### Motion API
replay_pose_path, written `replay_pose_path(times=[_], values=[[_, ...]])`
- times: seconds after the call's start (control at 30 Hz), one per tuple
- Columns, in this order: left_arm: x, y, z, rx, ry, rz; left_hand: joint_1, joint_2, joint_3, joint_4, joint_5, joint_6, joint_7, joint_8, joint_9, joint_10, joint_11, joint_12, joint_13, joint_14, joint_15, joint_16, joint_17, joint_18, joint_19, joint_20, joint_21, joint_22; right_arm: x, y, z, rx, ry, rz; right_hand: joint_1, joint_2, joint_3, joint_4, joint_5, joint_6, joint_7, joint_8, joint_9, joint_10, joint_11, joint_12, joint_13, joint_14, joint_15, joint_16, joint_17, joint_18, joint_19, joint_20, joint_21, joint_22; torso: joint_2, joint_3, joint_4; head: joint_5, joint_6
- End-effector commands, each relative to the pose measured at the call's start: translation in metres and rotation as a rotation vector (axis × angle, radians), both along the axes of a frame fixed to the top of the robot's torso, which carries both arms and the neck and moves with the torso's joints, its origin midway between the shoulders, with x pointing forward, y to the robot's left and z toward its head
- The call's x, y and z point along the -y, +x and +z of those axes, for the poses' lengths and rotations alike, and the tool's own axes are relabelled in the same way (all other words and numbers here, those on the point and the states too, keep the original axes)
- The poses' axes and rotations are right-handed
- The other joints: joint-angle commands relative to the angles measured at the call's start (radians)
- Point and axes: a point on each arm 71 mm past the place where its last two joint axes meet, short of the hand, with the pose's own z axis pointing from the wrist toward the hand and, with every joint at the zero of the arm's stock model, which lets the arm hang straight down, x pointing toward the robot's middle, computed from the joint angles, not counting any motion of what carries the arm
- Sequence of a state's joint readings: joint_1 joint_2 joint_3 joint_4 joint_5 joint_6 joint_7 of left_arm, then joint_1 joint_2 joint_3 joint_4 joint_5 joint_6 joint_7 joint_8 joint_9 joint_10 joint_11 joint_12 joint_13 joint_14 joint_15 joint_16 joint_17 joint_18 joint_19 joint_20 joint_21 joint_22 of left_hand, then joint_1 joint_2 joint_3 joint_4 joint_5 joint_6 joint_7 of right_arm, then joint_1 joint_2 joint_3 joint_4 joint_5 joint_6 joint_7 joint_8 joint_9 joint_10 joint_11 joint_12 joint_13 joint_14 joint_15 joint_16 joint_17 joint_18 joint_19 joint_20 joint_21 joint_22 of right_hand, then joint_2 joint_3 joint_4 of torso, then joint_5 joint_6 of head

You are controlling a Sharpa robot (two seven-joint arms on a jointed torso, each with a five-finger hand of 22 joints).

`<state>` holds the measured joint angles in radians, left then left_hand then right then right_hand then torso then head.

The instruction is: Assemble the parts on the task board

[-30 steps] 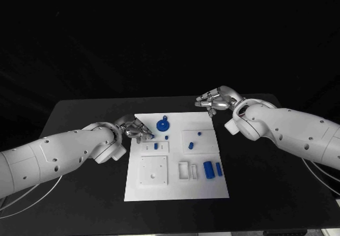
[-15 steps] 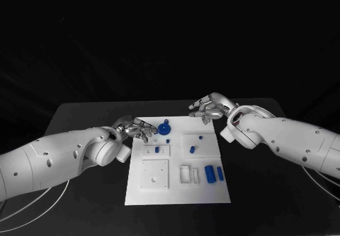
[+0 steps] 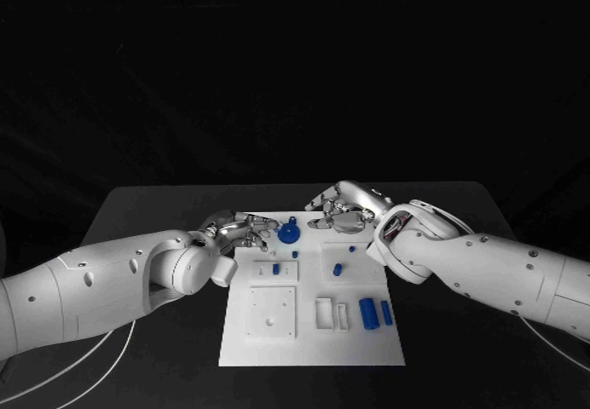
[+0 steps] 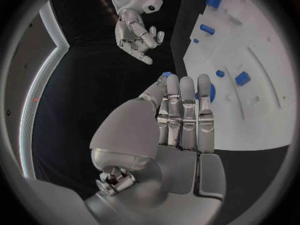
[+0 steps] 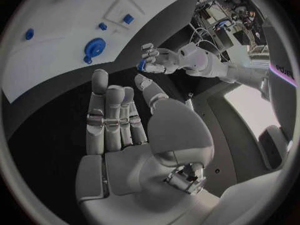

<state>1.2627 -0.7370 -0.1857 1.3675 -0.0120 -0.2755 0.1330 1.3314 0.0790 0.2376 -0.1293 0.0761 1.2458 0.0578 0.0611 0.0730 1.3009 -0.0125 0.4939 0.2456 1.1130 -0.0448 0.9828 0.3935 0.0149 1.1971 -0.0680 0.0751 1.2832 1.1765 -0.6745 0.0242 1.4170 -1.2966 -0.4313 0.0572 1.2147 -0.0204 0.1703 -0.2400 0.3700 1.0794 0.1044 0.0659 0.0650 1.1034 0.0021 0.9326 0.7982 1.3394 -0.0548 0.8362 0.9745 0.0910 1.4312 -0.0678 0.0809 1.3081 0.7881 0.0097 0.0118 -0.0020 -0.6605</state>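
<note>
You had the black surface (image 3: 147, 204) under everything, and on it the white task board (image 3: 310, 341), lying lengthwise away from the robot. Both hands sat at its far end. The left hand (image 3: 246, 230) hovered at the board's far left corner; the right hand (image 3: 338, 209) hung just past the far edge, a little to the right of the middle.

The relation your next move turned on was the round blue part with a small tab (image 3: 289, 232). It lay on the board's far end, between the two hands, just beside the left hand's fingers (image 4: 187, 110) and a little further from the right hand's. I judge the left hand was the nearer one for it.

In the right wrist view the left hand pinched a small blue piece (image 5: 142, 65) at its fingertips, so it was not free. The right hand's fingers (image 5: 112, 115) were bent and close together, holding nothing.

Among the smaller pieces, two long blue bars (image 3: 367, 313) lay side by side near the board's right edge, their long axes running away from the robot. A short blue peg (image 3: 337, 269) stood mid-board, well apart from both hands.

You could read no brand, label or writing anywhere on the board or the arms.
</note>
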Motion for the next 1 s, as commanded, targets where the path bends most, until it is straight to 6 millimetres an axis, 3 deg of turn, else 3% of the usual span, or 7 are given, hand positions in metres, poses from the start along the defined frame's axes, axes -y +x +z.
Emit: replay_pose_path(times=[0.03, 0.37, 0.47, 0.87, 1.0], values=[[0.004, -0.001, 0.001, -0.004, -0.08, 0.005, -0.002, 0.008, 0.0, -0.005, 0.004, 0.005, -0.012, 0.005, 0.194, -0.006, -0.001, 0.003, 0.001, -0.003, 0.002, 0.004, 0.001, 0.01, 0.003, 0.005, -0.006, -0.001, -0.008, -0.005, 0.002, 0.094, -0.041, -0.009, 0.0, -0.01, 0.01, 0.001, -0.006, 0.008, -0.002, -0.004, -0.001, 0.006, -0.002, -0.004, 0.003, 0.003, -0.005, -0.001, -0.002, -0.004, 0.002, -0.008, -0.003, 0.012, 0.001, -0.0002, 0.0015, 0.004, 0.009], [0.007, -0.004, 0.0, -0.011, -0.106, 0.0, -0.008, 0.01, 0.002, -0.011, 0.006, 0.003, -0.012, 0.005, 0.206, -0.007, -0.001, 0.005, 0.002, -0.003, 0.002, 0.005, 0.002, 0.01, 0.004, 0.005, -0.005, -0.005, -0.026, -0.014, -0.001, 0.136, -0.017, -0.024, 0.004, -0.024, 0.018, 0.012, -0.02, 0.013, -0.005, -0.004, 0.0, 0.012, -0.004, -0.005, 0.005, 0.008, -0.006, 0.0, -0.001, -0.004, 0.007, -0.01, -0.003, 0.012, 0.002, 0.0003, 0.0011, 0.014, 0.021], [0.008, -0.004, 0.001, -0.012, -0.11, -0.004, -0.009, 0.01, 0.002, -0.013, 0.006, 0.002, -0.012, 0.005, 0.208, -0.007, -0.001, 0.005, 0.002, -0.003, 0.002, 0.005, 0.002, 0.01, 0.004, 0.005, -0.005, -0.005, -0.028, -0.014, -0.002, 0.141, -0.027, -0.044, 0.008, -0.025, 0.023, 0.017, -0.056, 0.016, -0.006, -0.004, -0.001, 0.013, -0.005, -0.006, 0.005, 0.01, -0.007, 0.0, -0.001, -0.005, 0.009, -0.011, -0.003, 0.011, 0.002, 0.0005, 0.001, 0.015, 0.021], [0.01, -0.005, 0.001, -0.013, -0.126, -0.014, -0.014, 0.012, 0.004, -0.019, 0.008, 0.001, -0.013, 0.005, 0.216, -0.008, -0.001, 0.006, 0.002, -0.003, 0.001, 0.005, 0.002, 0.01, 0.004, 0.005, -0.005, -0.007, -0.038, -0.017, -0.011, 0.158, -0.03, -0.094, 0.03, -0.071, 0.021, 0.087, -0.098, 0.006, -0.005, -0.004, 0.0, 0.022, -0.004, -0.012, 0.005, 0.015, -0.007, -0.004, -0.001, -0.006, 0.015, -0.011, -0.006, 0.004, 0.003, 0.0023, 0.0009, 0.019, 0.023], [0.011, -0.006, 0.001, -0.013, -0.13, -0.019, -0.015, 0.012, 0.004, -0.021, 0.009, 0.001, -0.013, 0.005, 0.218, -0.007, -0.001, 0.007, 0.002, -0.003, 0.001, 0.005, 0.002, 0.01, 0.004, 0.005, -0.005, -0.007, -0.039, -0.018, -0.012, 0.168, -0.016, -0.115, 0.036, -0.076, 0.022, 0.091, -0.1, 0.016, -0.008, -0.003, 0.0, 0.025, -0.006, -0.01, 0.007, 0.019, -0.008, -0.002, 0.0, -0.006, 0.018, -0.012, -0.004, 0.004, 0.002, 0.0021, -0.0004, 0.019, 0.023]])
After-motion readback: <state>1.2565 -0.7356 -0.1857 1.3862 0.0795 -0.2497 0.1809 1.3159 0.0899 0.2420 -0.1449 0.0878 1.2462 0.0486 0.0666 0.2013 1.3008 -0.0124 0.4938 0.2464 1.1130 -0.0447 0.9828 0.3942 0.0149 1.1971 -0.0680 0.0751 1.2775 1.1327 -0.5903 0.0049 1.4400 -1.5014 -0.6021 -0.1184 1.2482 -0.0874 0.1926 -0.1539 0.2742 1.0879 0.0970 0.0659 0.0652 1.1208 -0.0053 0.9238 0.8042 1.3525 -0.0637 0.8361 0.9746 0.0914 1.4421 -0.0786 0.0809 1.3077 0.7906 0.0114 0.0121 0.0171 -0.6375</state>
